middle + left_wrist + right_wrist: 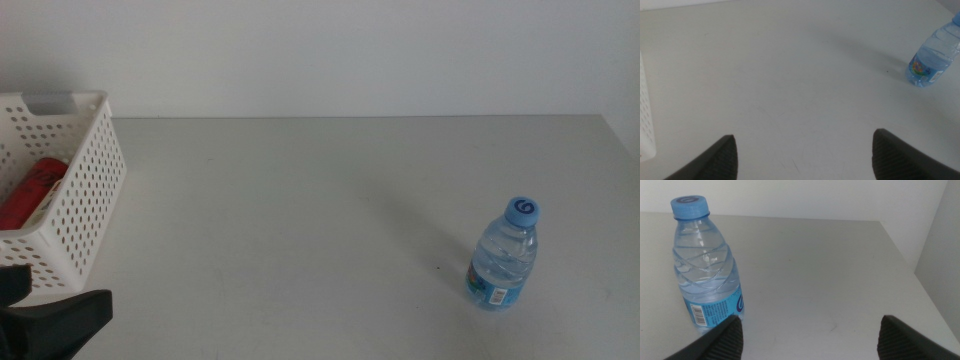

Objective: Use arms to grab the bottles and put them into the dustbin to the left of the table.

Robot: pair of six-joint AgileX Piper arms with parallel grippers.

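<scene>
The small water bottle (504,254) stands upright on the counter (300,220), alone and well apart from the dustbin (85,190), where a red can (28,192) already lies. The right hand (807,340) sits low and just beside the bottle, its jaws spread wide and holding nothing; the bottle stands ahead of it and off toward one jaw rather than between the two.

That offset looks like the main danger. If the hand pushes forward as it stands, the near jaw may clip the label and tip the bottle, which is tall, narrow and light, so it would likely roll across the bare counter. Its smooth, ribbed plastic could also squirt out of a pinch taken too high, near the blue cap (689,206).

The left hand (804,157) waits just beside the dustbin, also open and empty, with the bottle far ahead of it. The carry to the dustbin is long, so a weak grip could drop it short.
</scene>
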